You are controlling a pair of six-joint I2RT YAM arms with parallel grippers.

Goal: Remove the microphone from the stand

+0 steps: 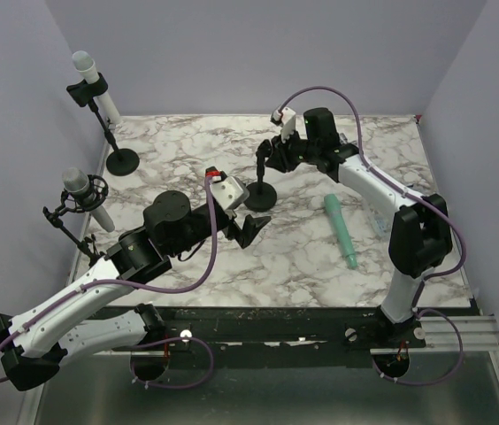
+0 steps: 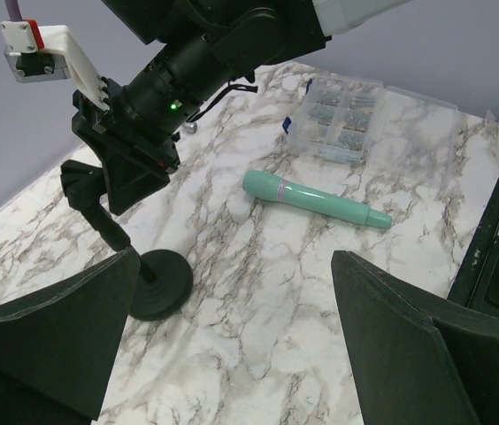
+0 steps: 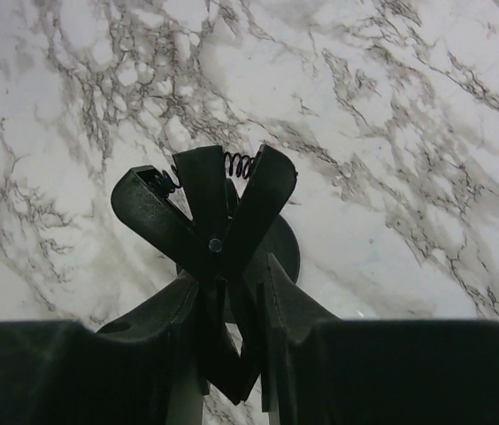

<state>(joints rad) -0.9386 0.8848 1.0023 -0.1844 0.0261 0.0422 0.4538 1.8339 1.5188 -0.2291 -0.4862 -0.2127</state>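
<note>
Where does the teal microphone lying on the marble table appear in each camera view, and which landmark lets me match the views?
Top external: the teal microphone lies right of centre.
Left wrist: it lies in the upper middle.
Right wrist: it is not in view.
Shared landmark: the black spring-clip stand, with nothing in its clip, shows in all three views.

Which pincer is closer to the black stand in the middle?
Right. The right pincer grips the top of the stand; the left pincer hangs open well above its base.
</note>
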